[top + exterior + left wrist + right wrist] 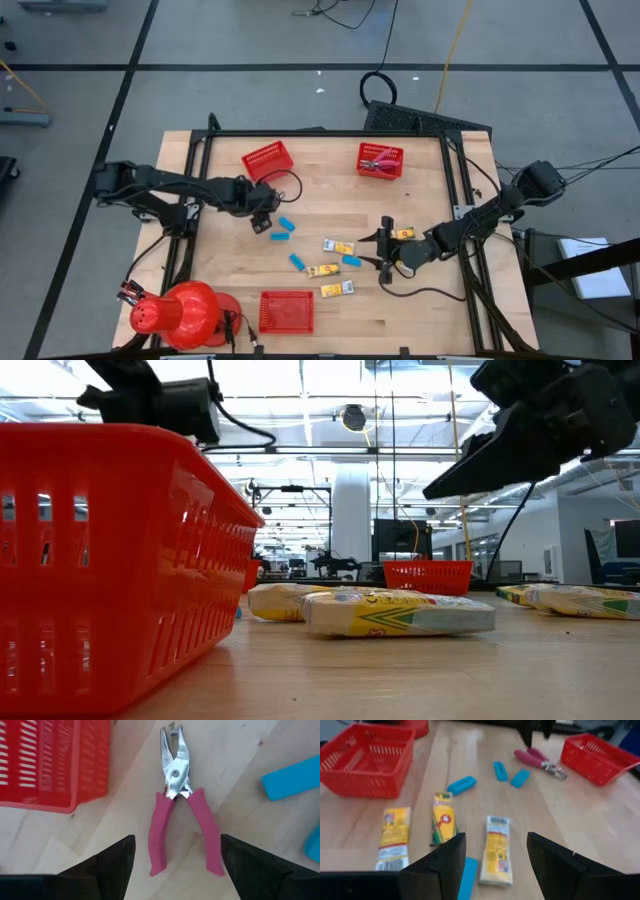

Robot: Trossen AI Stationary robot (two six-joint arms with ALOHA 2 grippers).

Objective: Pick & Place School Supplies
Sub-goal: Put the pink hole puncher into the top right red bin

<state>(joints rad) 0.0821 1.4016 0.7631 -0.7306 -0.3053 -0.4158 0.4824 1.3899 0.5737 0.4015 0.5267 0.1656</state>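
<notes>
My left gripper (173, 862) hangs over the pink-handled hole punch (177, 805), jaws spread wide and empty, one finger on either side of the handles without touching them. The punch lies flat on the wooden table (420, 300), just beside a red mesh basket (47, 762) at the table's far left part. Two light-blue blocks (283, 230) lie close by, another two (298, 262) nearer the middle.

My right gripper (495, 865) hovers above the yellow crayon packets (499, 847), jaws parted and gripping nothing. Three packets lie side by side ahead of it, and a fourth one (403, 234) lies under my right arm in the overhead view. A second basket (381, 159) at the far edge holds pink-handled tools. A third basket (287, 311) sits at the near edge, beside a big red dome (185, 312).
</notes>
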